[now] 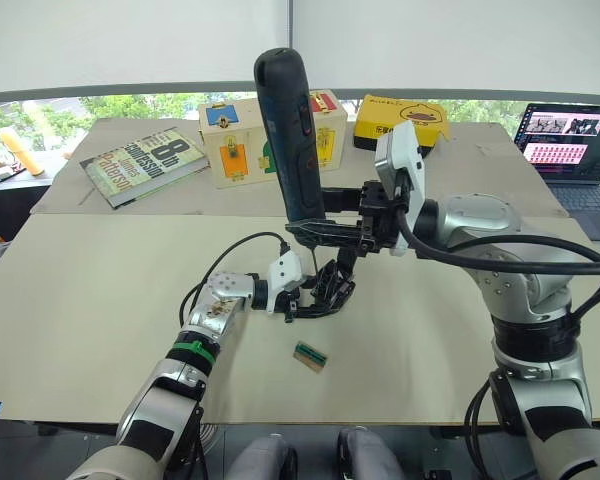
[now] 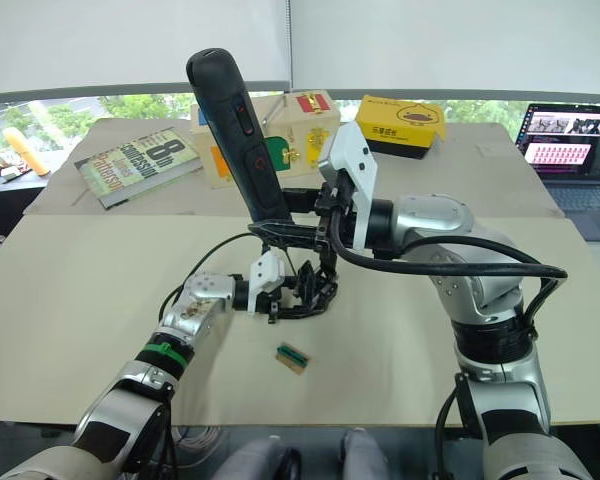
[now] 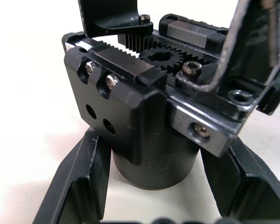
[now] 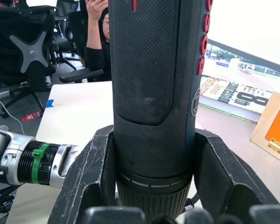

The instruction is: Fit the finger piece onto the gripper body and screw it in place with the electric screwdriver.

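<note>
Left eye view: right end effector point(image 1: 315, 225) clamps upright electric screwdriver point(image 1: 288, 130); left end effector point(image 1: 305, 300) seemingly grips gripper body point(image 1: 330, 285).

The right gripper point(image 4: 151, 186) clamps the electric screwdriver point(image 4: 154, 93) between both fingers point(image 4: 91, 179), a book point(image 4: 233, 95) lying on the table point(image 4: 79, 109) behind.

I see the electric screwdriver point(image 1: 288, 135), a thick dark cylinder with red side buttons, standing nearly upright, tip down over the gripper body point(image 3: 144, 116). That black block, its gear teeth and screws exposed, sits low over the surface. I can make out the finger piece.
</note>
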Robot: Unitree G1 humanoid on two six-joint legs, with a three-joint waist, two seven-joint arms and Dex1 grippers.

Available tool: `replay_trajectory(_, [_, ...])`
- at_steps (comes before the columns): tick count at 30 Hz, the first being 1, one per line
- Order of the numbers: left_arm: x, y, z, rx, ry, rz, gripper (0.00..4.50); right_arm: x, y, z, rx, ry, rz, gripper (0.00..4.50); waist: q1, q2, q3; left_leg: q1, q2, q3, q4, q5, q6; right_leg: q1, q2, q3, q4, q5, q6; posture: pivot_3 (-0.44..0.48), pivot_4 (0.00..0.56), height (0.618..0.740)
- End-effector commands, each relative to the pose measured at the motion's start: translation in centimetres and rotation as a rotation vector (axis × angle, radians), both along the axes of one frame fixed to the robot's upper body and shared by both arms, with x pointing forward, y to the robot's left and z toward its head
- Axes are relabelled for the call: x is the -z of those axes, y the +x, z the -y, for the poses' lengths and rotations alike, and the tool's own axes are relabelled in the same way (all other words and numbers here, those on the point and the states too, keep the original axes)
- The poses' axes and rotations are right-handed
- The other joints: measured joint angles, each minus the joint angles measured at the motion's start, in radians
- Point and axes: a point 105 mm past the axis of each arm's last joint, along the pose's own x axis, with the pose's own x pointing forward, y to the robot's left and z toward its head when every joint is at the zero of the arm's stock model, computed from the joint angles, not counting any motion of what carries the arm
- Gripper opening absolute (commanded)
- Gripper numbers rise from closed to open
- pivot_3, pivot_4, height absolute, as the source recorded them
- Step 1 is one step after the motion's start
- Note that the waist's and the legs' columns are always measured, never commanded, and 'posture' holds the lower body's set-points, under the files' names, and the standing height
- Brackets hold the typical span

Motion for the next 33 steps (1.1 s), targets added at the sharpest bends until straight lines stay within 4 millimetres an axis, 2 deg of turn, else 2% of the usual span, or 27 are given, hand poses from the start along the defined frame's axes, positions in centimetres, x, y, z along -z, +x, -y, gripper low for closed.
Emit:
replay_trajectory(1, [-2.1, 0.5, 0.6, 0.012, -0.037, 0.062, 2.28, -1.3, -0.6, -0.1, -0.018, 0.03, 0.055, 1.89, 0.0, 0.0, 0.0, 0.0, 0.0, 0.0, 0.0, 0.0, 0.0, 0.0, 0.0, 0.0, 0.0, 0.0, 0.0, 0.0, 0.15, 0.74])
replay_trajectory(20, [-2.2, 0.7, 0.5, 0.012, -0.035, 0.066, 2.28, -0.8, -0.4, 0.1, 0.002, 0.04, 0.033, 1.89, 0.0, 0.0, 0.0, 0.0, 0.0, 0.0, 0.0, 0.0, 0.0, 0.0, 0.0, 0.0, 0.0, 0.0, 0.0, 0.0, 0.15, 0.74])
replay_trajectory(33, [-2.2, 0.7, 0.6, 0.01, -0.036, 0.066, 2.28, -1.8, -0.6, 0.0, 0.014, 0.108, 0.005, 1.89, 0.0, 0.0, 0.0, 0.0, 0.0, 0.0, 0.0, 0.0, 0.0, 0.0, 0.0, 0.0, 0.0, 0.0, 0.0, 0.0, 0.15, 0.74])
